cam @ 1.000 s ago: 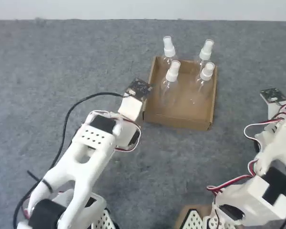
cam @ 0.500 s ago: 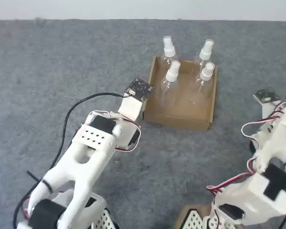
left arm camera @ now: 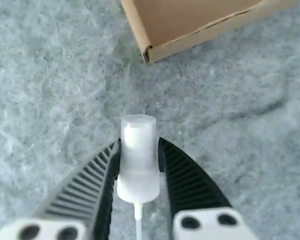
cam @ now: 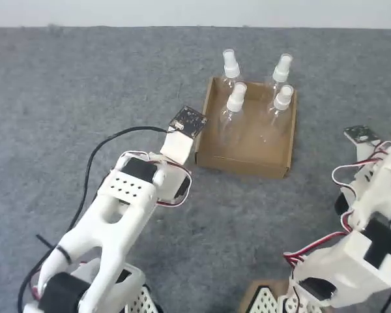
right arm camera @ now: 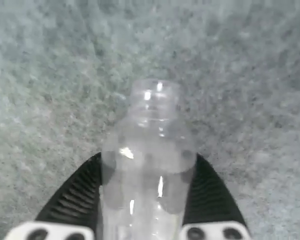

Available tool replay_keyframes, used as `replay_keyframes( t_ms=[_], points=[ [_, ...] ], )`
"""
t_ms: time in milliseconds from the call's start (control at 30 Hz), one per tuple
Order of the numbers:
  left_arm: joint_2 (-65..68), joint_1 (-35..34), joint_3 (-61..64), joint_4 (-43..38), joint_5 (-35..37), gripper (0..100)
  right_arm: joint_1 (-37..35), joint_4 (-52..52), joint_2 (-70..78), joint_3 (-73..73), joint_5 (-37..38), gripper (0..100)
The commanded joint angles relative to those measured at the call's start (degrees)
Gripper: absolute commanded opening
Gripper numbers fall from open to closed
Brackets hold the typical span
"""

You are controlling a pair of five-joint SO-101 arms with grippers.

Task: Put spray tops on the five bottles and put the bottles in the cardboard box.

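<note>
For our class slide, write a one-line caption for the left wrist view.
Left gripper shut on a white spray top over grey carpet, a cardboard box corner nearby.

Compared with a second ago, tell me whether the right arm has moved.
Yes. In the high view the right arm has shifted a little sideways toward the box, so the gap between them is narrower.

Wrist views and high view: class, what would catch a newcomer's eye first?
Four capped bottles stand in the box at the table's middle. The left fingers pinch a spray top just short of the box's corner, and off to the box's right the right fingers clamp an open bottle.
</note>
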Motion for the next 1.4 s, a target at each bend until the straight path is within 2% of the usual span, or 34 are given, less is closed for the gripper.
replay_keyframes(
  t_ms=[0,133,267,333,533,600,733,867,1000,1233,1367],
  points=[
    [-4.2,-0.2,-2.3,-1.2,0.5,2,-2.2,7.3,-11.9,-9.1,-5.1,0.6],
    [-10.0,-0.2,-2.4,-1.1,0.3,1,-7.3,10.6,-24.0,-10.8,-10.0,0.6],
    [-19.3,-1.0,-4.5,3.5,0.4,1,-17.5,11.6,-35.6,-6.2,-16.2,0.6],
    [-23.8,-4.0,-8.0,6.9,0.6,1,-24.5,11.6,-41.0,-3.3,-18.7,0.6],
    [-30.0,-19.4,-23.5,13.7,0.7,1,-46.2,8.6,-51.8,3.7,-30.9,0.6],
    [-30.2,-22.1,-28.3,14.9,1.8,1,-53.8,5.0,-52.6,7.2,-33.7,0.6],
    [-30.4,-23.6,-35.1,16.1,9.3,1,-65.5,-4.4,-52.6,13.1,-36.3,0.6],
    [-30.4,-23.1,-39.0,15.7,14.2,1,-71.3,-12.7,-52.6,17.8,-38.9,0.6],
    [-30.4,-20.8,-41.4,15.4,19.9,1,-73.9,-18.2,-53.2,22.9,-37.8,0.6],
    [-30.2,-19.6,-41.5,7.0,26.6,1,-79.2,-20.8,-53.3,26.5,-34.4,0.6],
    [-30.0,-19.5,-41.5,5.5,30.2,1,-81.4,-30.9,-53.4,30.9,-37.6,0.6]
  ],
)
